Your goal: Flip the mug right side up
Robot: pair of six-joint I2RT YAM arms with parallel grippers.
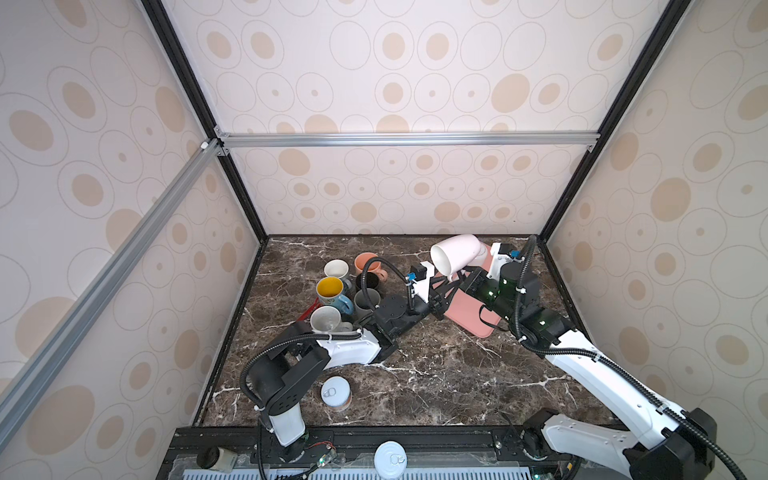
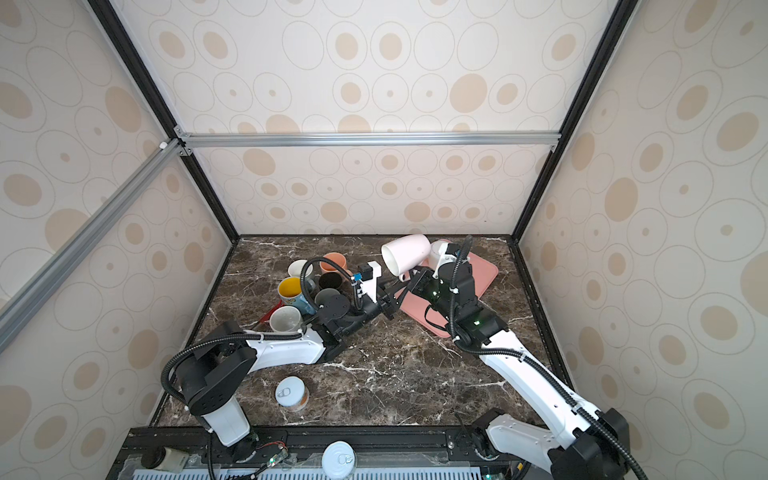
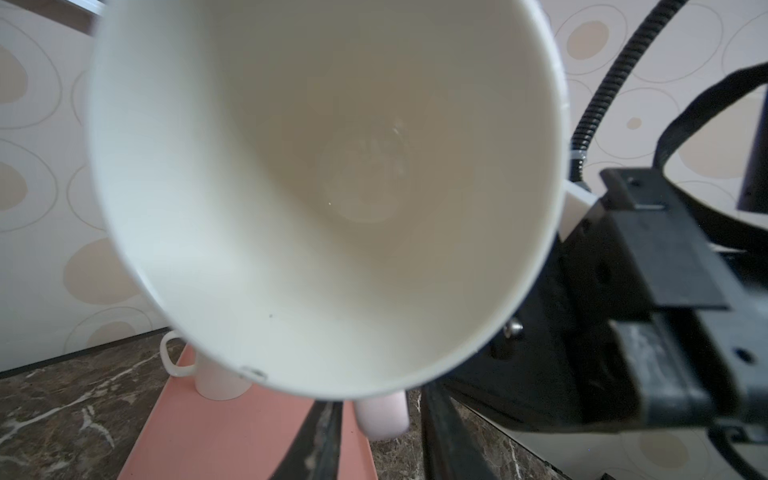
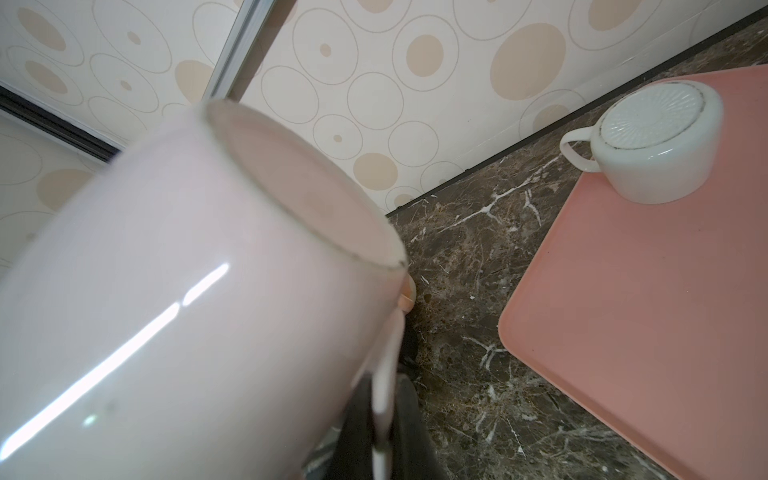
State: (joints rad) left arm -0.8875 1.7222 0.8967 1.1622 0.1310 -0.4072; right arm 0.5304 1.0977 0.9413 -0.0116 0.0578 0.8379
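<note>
A pale pink mug (image 1: 455,253) (image 2: 407,253) hangs above the marble table, tipped on its side with its mouth toward the left arm. The left wrist view looks straight into its mouth (image 3: 311,187), and the right wrist view shows its outer wall and base (image 4: 166,311). My right gripper (image 1: 463,276) (image 4: 384,424) is shut on the mug's handle (image 4: 384,395). My left gripper (image 1: 451,284) (image 3: 380,440) is just under the rim. Its jaws stand either side of the handle (image 3: 382,415), with a gap on each side.
A pink tray (image 1: 469,316) (image 4: 644,311) lies under both grippers, with a white cup (image 4: 656,145) (image 3: 216,382) upside down on its far end. Several upright mugs (image 1: 345,291) cluster at the left. A tin can (image 1: 336,392) stands near the left arm's base, and another can (image 1: 390,459) sits on the front rail.
</note>
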